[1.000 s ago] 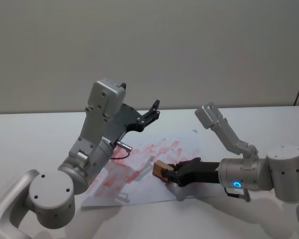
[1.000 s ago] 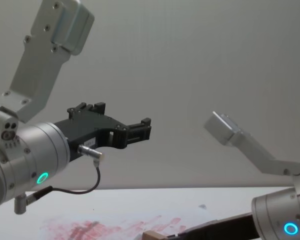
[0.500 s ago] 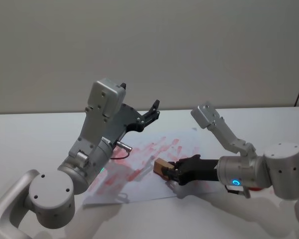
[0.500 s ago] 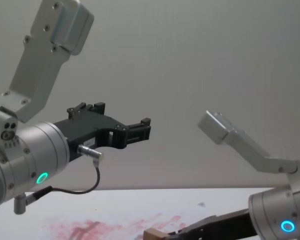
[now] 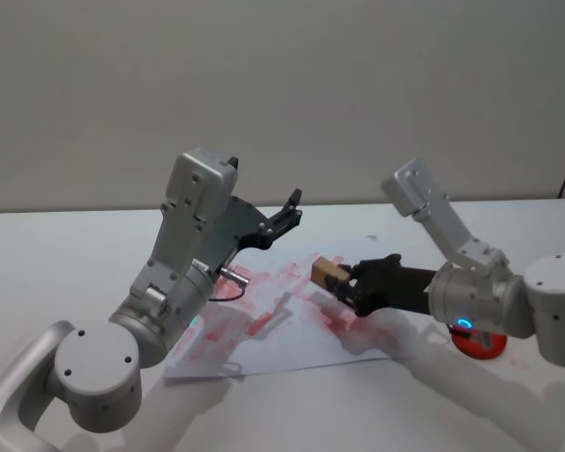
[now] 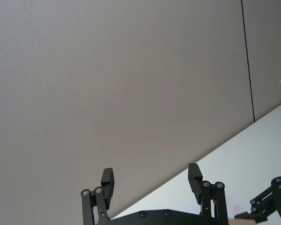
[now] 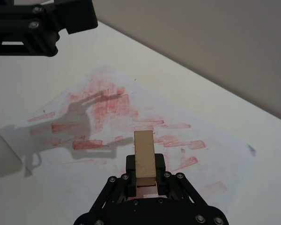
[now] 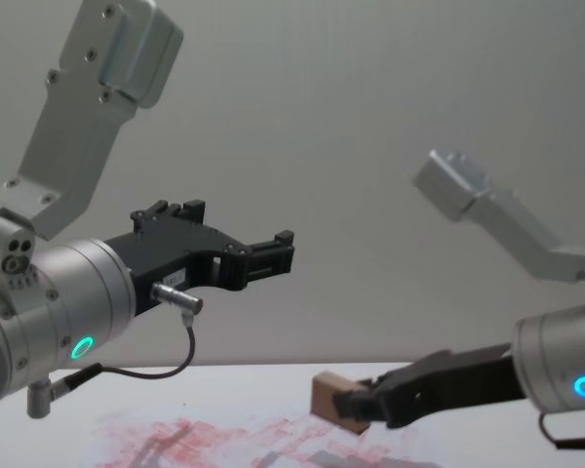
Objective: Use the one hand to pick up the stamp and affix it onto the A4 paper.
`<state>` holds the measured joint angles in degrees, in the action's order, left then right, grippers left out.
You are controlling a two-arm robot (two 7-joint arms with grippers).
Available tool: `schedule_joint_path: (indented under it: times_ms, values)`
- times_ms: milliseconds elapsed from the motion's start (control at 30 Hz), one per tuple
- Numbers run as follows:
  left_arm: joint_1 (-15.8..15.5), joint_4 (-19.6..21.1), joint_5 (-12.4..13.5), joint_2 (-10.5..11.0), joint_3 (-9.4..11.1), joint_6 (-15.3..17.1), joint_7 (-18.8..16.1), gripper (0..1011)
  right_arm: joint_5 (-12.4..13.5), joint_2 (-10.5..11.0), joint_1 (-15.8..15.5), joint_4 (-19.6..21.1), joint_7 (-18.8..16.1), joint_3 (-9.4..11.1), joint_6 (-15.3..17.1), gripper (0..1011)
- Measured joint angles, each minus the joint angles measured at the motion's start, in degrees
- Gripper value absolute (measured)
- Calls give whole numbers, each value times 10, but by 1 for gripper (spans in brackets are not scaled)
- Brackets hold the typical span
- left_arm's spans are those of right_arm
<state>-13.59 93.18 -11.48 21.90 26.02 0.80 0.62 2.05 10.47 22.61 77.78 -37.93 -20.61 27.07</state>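
1. The right gripper (image 5: 347, 280) is shut on the stamp (image 5: 328, 272). It pinches the wooden block by its rear end, so most of the block juts out past the fingertips, clear of the sheet.
2. The A4 paper (image 5: 273, 331) lies below and ahead of that gripper, already covered in red bars and smears. The right wrist view looks down the stamp (image 7: 144, 152) at them.
3. First risk is the grip. With so much block hanging forward, I'd expect a hard press to lever it in the jaws, tilting the face and printing only one edge.
4. Second risk is the loose sheet. Any sideways drift while the face is down would likely smear the mark or drag the paper (image 7: 98, 112) along.
5. Third, a wet face could stick and pull the sheet up when it lifts.
6. The left gripper (image 5: 290, 209) hangs high beyond the paper. Its fingers are spread wide and empty in the left wrist view (image 6: 151, 180), so it's no help holding the sheet down.
7. Against half a second ago, the stamp sat low at the paper. Now it's up and carried back over the far side of the sheet, and the chest view has it in mid-air (image 8: 333, 398).
8. The right arm has swung outward and uncovered a red disc (image 5: 477, 345) beneath it, and the sheet's outline looks slightly shifted.
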Motion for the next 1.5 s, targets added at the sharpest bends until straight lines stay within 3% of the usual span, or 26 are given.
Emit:
schedule_joint_path:
  times_ms: [467, 867, 1033, 1500]
  values:
    - [0, 0, 0, 0, 0, 0, 0, 1001, 54, 50, -82, 116, 110, 25, 13, 216]
    - [0, 0, 0, 0, 0, 0, 0, 1001, 129, 109, -187, 216, 229, 61, 39, 216]
    - [0, 0, 0, 0, 0, 0, 0, 1001, 151, 125, -213, 238, 263, 73, 40, 216]
    - [0, 0, 0, 0, 0, 0, 0, 1001, 172, 135, -222, 247, 284, 86, 44, 216]
